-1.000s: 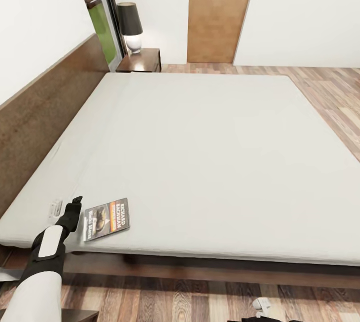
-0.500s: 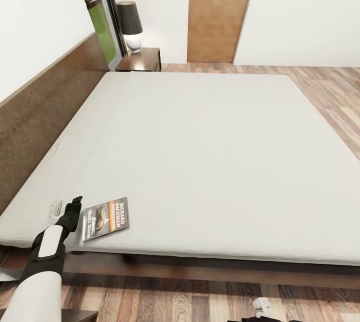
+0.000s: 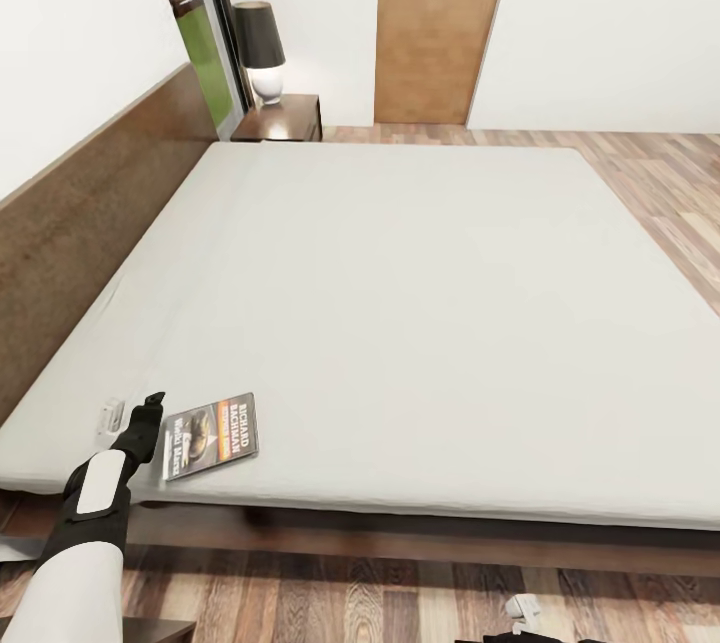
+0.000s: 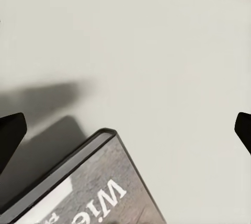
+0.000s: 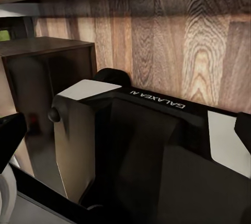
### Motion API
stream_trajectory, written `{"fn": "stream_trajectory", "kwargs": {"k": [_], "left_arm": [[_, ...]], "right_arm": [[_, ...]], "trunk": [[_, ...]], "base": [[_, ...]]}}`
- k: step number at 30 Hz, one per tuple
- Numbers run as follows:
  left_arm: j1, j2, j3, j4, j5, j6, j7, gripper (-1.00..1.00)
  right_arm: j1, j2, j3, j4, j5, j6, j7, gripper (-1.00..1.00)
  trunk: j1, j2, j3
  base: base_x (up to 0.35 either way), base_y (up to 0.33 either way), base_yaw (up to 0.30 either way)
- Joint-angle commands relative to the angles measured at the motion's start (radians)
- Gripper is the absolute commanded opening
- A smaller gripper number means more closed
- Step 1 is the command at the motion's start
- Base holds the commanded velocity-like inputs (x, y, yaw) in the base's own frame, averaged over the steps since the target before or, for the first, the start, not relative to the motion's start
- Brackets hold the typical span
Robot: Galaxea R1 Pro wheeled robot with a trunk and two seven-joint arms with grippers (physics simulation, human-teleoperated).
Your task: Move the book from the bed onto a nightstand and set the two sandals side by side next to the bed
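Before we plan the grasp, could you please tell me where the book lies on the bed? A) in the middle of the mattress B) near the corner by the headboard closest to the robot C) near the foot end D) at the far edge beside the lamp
B: the book lies flat near the mattress corner beside the headboard, just beside the left hand.

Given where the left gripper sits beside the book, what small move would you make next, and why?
Probably ease the left gripper a little toward the book and down. Its fingers stand wide apart in the left wrist view, with the book's corner lying flat on the mattress between them, not yet gripped.
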Motion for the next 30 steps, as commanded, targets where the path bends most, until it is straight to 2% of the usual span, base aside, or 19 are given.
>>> {"fn": "stream_trajectory", "kwargs": {"k": [1,3,13,19,30], "left_arm": [[0.000,0.000,0.001,-0.002,0.011,0.006,0.006,1.00],[0.000,0.000,0.001,-0.002,0.011,0.006,0.006,1.00],[0.000,0.000,0.002,-0.002,0.011,0.005,0.006,1.00],[0.000,0.000,0.001,-0.002,0.011,0.006,0.006,1.00],[0.000,-0.001,0.002,-0.002,0.011,0.005,0.006,1.00]], "right_arm": [[0.000,0.000,-0.007,-0.001,0.001,0.010,0.005,1.00],[0.000,0.000,-0.007,-0.001,0.001,0.010,0.005,1.00],[0.000,0.000,-0.007,-0.001,0.001,0.010,0.005,1.00],[0.000,0.000,-0.007,-0.001,0.001,0.010,0.005,1.00],[0.000,0.000,-0.007,-0.001,0.001,0.010,0.005,1.00]], "trunk": [[0.004,-0.008,-0.004],[0.012,-0.022,-0.010],[0.012,-0.022,-0.010],[0.035,-0.064,-0.029],[0.035,-0.064,-0.029]], "base": [[0.000,0.000,0.000],[0.000,0.000,0.000],[0.000,0.000,0.000],[0.000,0.000,0.000],[0.000,0.000,0.000]]}}
